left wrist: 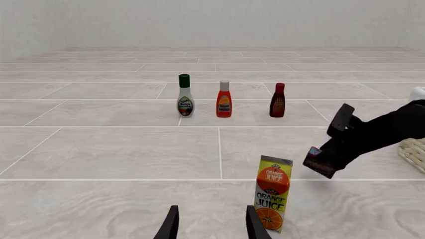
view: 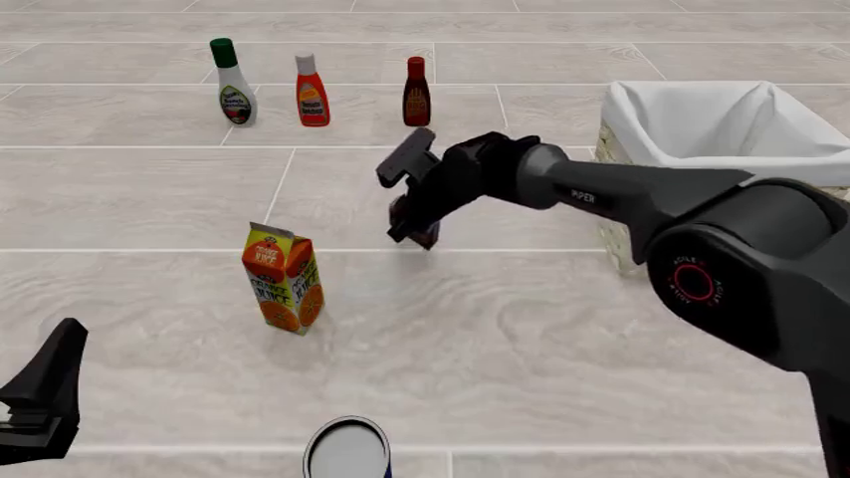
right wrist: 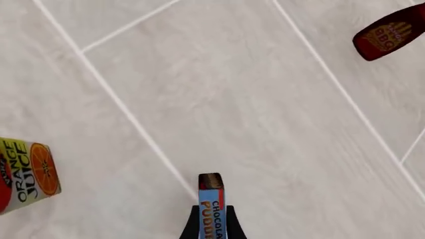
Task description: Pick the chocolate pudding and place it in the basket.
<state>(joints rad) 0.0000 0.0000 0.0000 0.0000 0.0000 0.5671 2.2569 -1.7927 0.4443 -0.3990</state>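
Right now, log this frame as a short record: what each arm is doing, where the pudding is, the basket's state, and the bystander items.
right end effector: shut on the chocolate pudding, not yet lifted off the table
left end effector: open, holding nothing
basket: at right, pudding not yet in it
orange juice carton: upright, near the middle
far row: green-capped dressing bottle, orange sauce bottle, BBQ sauce bottle, all upright
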